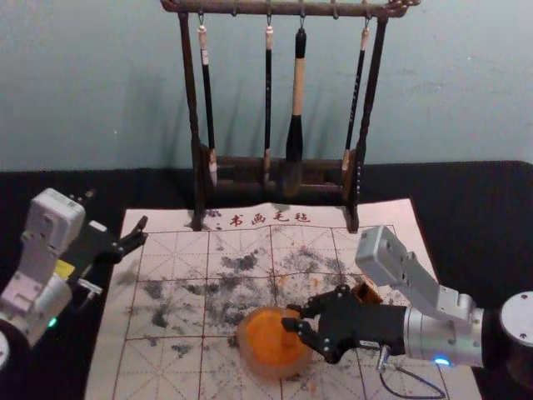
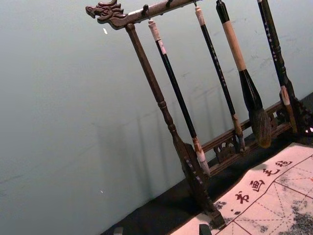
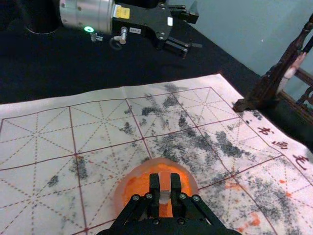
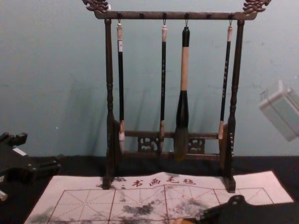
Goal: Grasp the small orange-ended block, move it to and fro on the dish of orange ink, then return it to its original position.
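Right hand (image 3: pixel 165 189): narrow, fingertips pinching the block.
Orange-ended block (image 3: pixel 165 181): between those tips, over the ink; whether it touches, I cannot tell.
Ink dish (image 3: pixel 121 197): just beneath the hand; a stroke too low or too wide could catch its rim and drag or tip it.
Grip: only fingertips, so a hard press against the dish bottom could twist the block loose.
Mat (image 3: pixel 39 122): spread around the dish under the hand; a wet block carried back undrained could drip on it.
Left hand (image 1: pixel 117 208): parked wide, well apart from the right.
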